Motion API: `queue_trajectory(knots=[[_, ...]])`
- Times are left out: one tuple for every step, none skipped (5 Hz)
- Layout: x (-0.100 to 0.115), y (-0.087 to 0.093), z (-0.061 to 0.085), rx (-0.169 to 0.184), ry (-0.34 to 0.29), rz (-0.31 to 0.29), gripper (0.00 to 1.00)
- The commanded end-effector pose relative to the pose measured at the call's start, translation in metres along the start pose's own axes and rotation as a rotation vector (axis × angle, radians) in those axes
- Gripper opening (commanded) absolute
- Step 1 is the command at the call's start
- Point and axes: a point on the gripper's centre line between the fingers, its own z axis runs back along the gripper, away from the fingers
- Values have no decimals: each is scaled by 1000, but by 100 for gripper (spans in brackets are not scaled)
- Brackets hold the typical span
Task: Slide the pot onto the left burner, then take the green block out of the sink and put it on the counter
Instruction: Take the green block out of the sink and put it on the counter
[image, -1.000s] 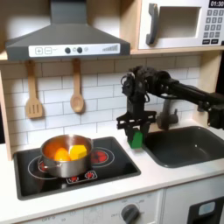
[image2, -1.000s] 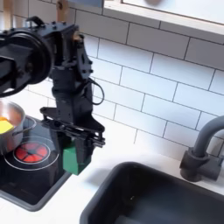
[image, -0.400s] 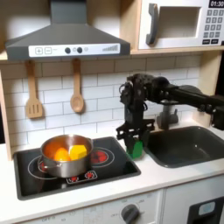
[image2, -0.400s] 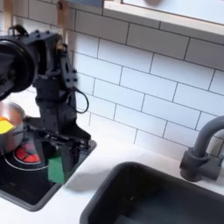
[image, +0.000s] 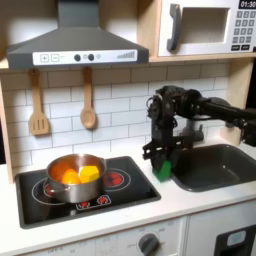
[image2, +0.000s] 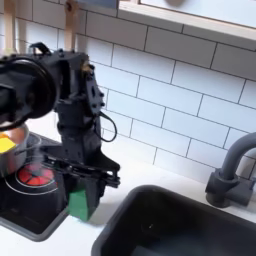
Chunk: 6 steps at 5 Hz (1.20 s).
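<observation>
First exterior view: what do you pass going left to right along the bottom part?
Pot → green block in the gripper → sink.

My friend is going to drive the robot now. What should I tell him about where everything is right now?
Gripper: shut on the green block, held low between the cooktop and the sink; whether the block touches the surface is unclear.
Pot: sitting on the burner at the first exterior view's left, orange-yellow pieces inside.
Green block: out of the sink, in the jaws, above the strip of counter beside the cooktop's edge.
Done: pot placed, block lifted out.
Left: set the block on the counter, open the gripper, pull the arm away.
</observation>
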Motion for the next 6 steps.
queue_trajectory(knots=[[16, -7, -12, 18, 7, 16, 0], [20, 1, -16, 38, 18, 34, 0], [27, 4, -13, 52, -5, 31, 0], [28, 4, -15, 54, 3, 32, 0], [26, 4, -15, 61, 19, 28, 100], [23, 7, -16, 56, 20, 37, 100]])
